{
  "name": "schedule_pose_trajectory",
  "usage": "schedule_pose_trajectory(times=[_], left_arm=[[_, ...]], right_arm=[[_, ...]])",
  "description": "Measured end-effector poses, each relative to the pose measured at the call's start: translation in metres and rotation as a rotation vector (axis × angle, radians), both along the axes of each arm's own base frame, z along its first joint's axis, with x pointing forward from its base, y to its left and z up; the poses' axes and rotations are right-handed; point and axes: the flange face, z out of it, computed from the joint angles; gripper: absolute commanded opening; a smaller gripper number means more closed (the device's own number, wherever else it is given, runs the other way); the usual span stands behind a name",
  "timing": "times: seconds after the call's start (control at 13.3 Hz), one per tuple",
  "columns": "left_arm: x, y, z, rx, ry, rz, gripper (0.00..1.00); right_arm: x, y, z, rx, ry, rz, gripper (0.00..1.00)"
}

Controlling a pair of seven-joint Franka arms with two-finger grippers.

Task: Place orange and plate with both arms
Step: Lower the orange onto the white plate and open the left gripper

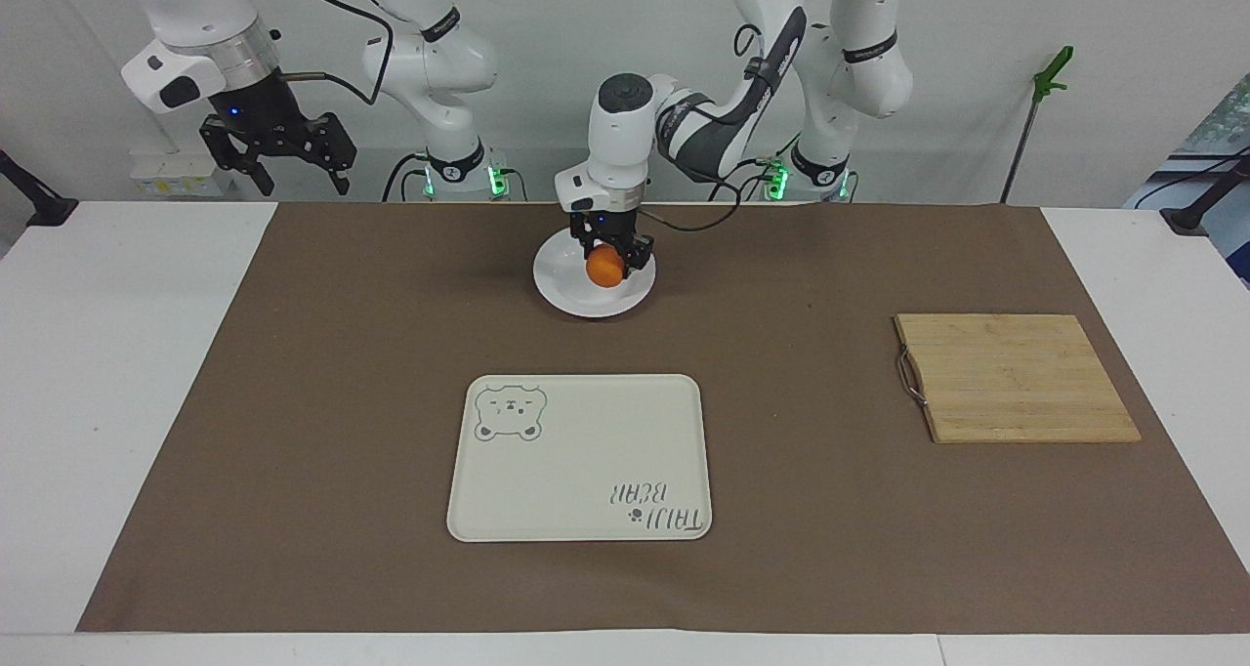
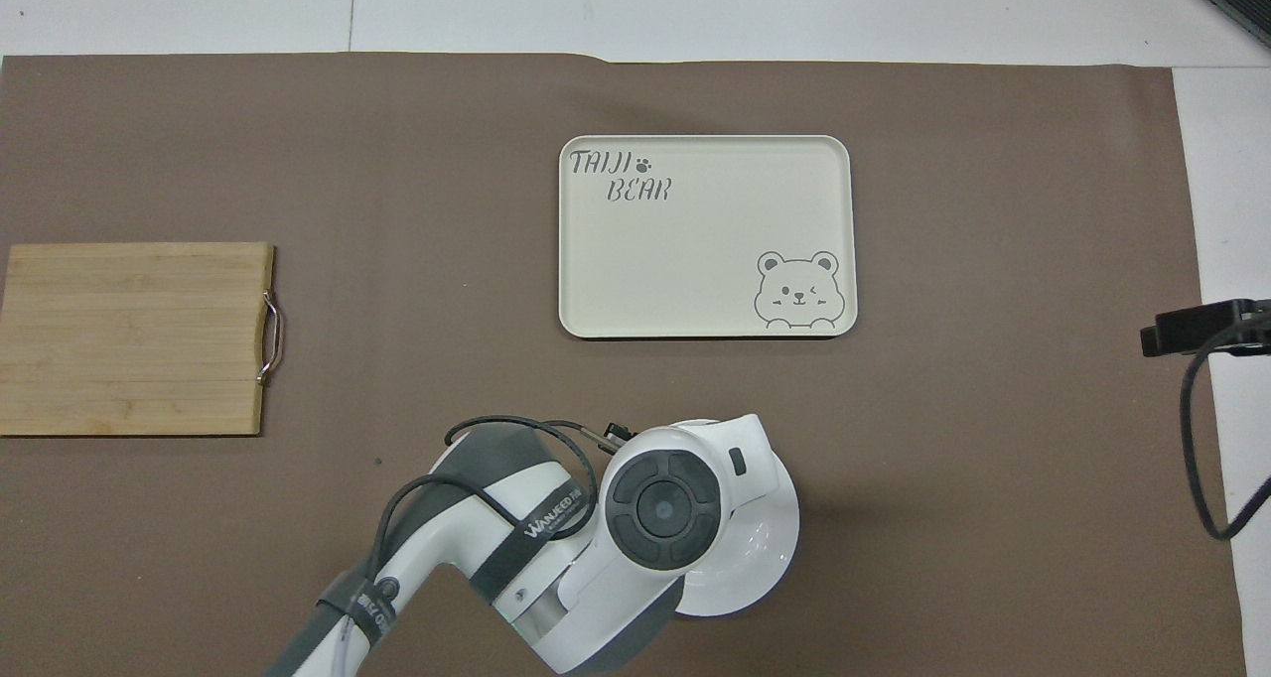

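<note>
My left gripper (image 1: 607,261) is shut on the orange (image 1: 605,267) and holds it just over the middle of the white plate (image 1: 562,290). The plate lies on the brown mat near the robots. In the overhead view the left arm's wrist covers the orange and most of the plate (image 2: 770,548). My right gripper (image 1: 278,153) hangs open and empty, raised above the table corner at the right arm's end, where the arm waits. In the overhead view only a black part of the right gripper (image 2: 1201,327) shows at the edge.
A cream bear-print tray (image 1: 581,456) lies farther from the robots than the plate, also seen in the overhead view (image 2: 705,235). A wooden cutting board (image 1: 1016,378) with a metal handle lies toward the left arm's end (image 2: 134,338).
</note>
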Motion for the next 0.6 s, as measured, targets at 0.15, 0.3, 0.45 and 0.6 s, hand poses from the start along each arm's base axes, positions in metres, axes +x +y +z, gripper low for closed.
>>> schedule_pose_trajectory(times=[0.15,0.3,0.45,0.6], left_arm=[[-0.010,-0.009,-0.020,0.017,0.016,-0.018,0.17],[-0.012,-0.011,-0.024,0.015,0.026,-0.009,1.00],[-0.006,-0.008,-0.022,-0.002,0.044,0.021,1.00],[-0.004,-0.007,-0.019,-0.005,0.047,0.029,1.00]], right_arm=[[0.000,-0.006,0.000,0.001,0.000,-0.011,1.00],[-0.001,-0.008,0.000,0.001,0.000,-0.015,1.00],[-0.001,-0.008,0.000,0.001,0.000,-0.015,1.00],[0.000,-0.007,0.000,0.001,0.000,-0.014,1.00]])
